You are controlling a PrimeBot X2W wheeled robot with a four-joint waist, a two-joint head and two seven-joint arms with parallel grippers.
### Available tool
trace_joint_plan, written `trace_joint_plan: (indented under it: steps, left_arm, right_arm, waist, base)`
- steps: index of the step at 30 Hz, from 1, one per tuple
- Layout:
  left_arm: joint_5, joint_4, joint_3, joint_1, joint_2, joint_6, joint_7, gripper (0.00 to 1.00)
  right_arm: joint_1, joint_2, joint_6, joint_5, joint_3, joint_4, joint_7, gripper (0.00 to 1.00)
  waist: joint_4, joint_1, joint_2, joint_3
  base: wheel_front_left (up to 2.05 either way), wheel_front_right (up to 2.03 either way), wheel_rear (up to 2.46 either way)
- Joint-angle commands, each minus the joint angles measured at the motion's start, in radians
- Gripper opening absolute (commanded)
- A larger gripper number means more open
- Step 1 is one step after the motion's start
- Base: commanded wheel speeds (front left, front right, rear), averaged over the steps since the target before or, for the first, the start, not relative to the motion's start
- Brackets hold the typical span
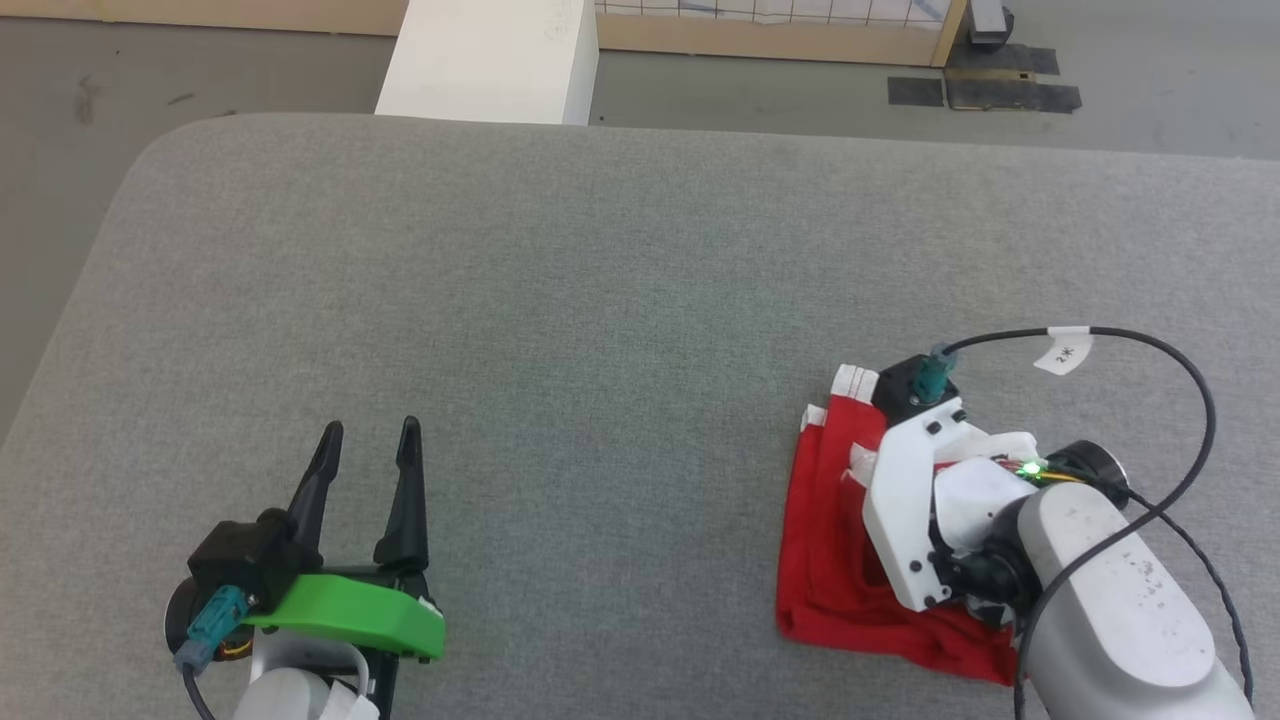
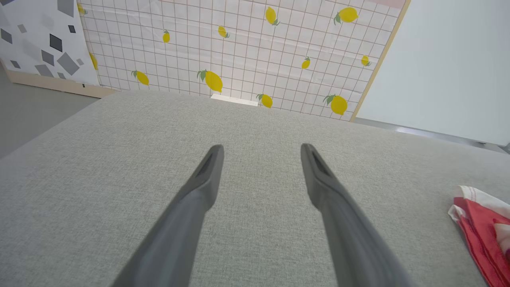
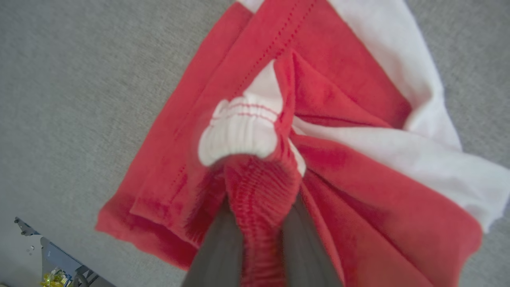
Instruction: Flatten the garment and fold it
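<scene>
From where I stand, the bright red soft fabric garment with white stripes and white trim lies bunched in loose, overlapping folds on the grey cloth-covered table, towards its near right side. The right gripper points down into it, its two dark fingers pinched tight on a gathered red ribbed band, with a white elastic piece bulging just past the pinch. The left gripper is well apart at the near left, its fingers spread, holding nothing. Beyond the far edge stands a white boxy block; I cannot tell whether it is hollow.
</scene>
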Motion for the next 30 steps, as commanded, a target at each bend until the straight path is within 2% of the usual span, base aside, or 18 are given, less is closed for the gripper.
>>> trace_joint_plan:
  steps: [1, 7, 12, 16, 19, 23, 30]
  left_arm:
    - [-0.005, 0.0, 0.0, -0.008, -0.005, -0.007, -0.005, 1.0]
    - [-0.005, 0.005, 0.002, 0.004, -0.005, -0.007, -0.005, 1.0]
    - [-0.004, 0.008, 0.006, 0.015, -0.004, -0.007, -0.005, 1.0]
    - [-0.003, 0.006, 0.008, 0.022, -0.003, -0.007, -0.005, 1.0]
    - [-0.003, 0.004, 0.01, 0.027, -0.002, -0.007, -0.005, 1.0]
    - [0.0, 0.002, 0.009, 0.03, 0.0, -0.007, -0.005, 1.0]
    - [0.005, -0.004, 0.012, 0.031, -0.002, -0.007, -0.005, 1.0]
  right_arm:
    - [-0.017, 0.004, -0.002, 0.006, 0.013, 0.007, -0.013, 1.0]
    - [-0.044, -0.034, -0.002, 0.084, 0.089, -0.055, 0.004, 1.0]
    - [-0.048, -0.072, -0.002, 0.191, 0.127, -0.169, 0.046, 1.0]
    - [-0.032, -0.088, -0.002, 0.27, 0.1, -0.264, 0.06, 1.0]
    - [-0.022, -0.092, -0.002, 0.296, 0.053, -0.335, 0.027, 1.0]
    - [-0.007, -0.088, -0.002, 0.29, -0.041, -0.419, -0.101, 1.0]
    - [0.084, -0.057, -0.002, 0.242, -0.225, -0.479, -0.471, 1.0]
  waist:
    - [-0.005, 0.0, 0.0, -0.006]
    - [-0.026, 0.0, 0.0, -0.034]
    - [-0.051, 0.0, 0.0, -0.06]
    - [-0.071, 0.0, 0.0, -0.077]
    - [-0.086, 0.0, 0.0, -0.085]
    - [-0.106, 0.0, 0.0, -0.094]
    - [-0.135, 0.0, 0.0, -0.107]
  base:
    - [0.0, 0.0, 0.0]
    - [0.0, 0.0, 0.0]
    - [0.0, 0.0, 0.0]
    - [0.0, 0.0, 0.0]
    - [0.0, 0.0, 0.0]
    - [0.0, 0.0, 0.0]
    - [0.0, 0.0, 0.0]
